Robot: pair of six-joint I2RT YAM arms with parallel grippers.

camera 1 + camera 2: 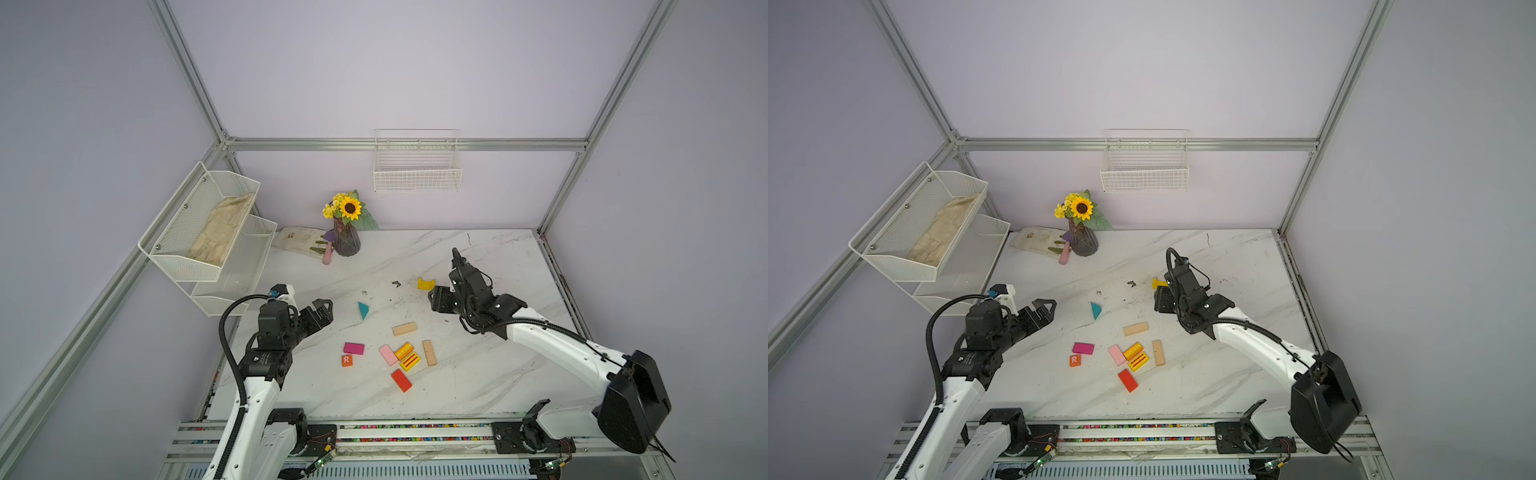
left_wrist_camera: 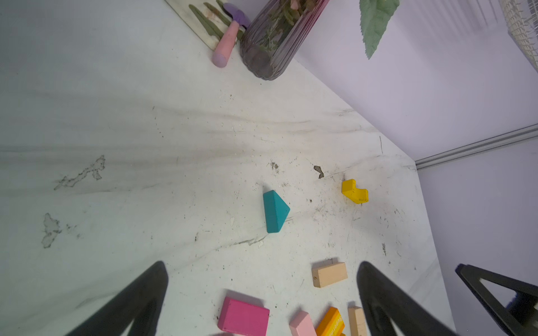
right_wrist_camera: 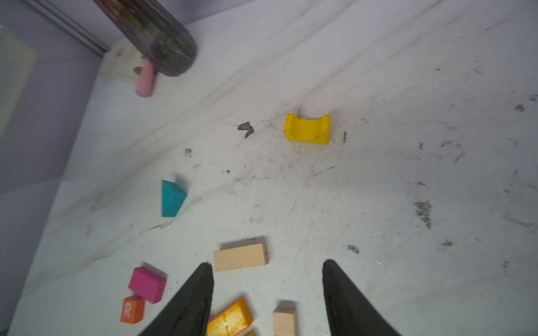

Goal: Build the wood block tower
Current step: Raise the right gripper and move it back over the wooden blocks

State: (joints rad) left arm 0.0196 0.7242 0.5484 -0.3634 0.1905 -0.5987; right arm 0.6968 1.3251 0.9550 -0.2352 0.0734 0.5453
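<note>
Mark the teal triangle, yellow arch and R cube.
teal triangle (image 1: 363, 310): in a top view, middle of top face.
yellow arch (image 3: 307, 133): right wrist view, face under the notch.
R cube (image 1: 347, 360): in a top view, lettered face.

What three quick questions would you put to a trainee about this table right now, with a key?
1. True or false: the teal triangle block sits on top of a stack.
2. Which of these lies farthest from the other blocks? A) orange R cube B) yellow arch block C) red slab
3. How many tan blocks lie on the marble table?
Key: 1 false, it lies on the table by itself; 2 B; 3 two.
</note>
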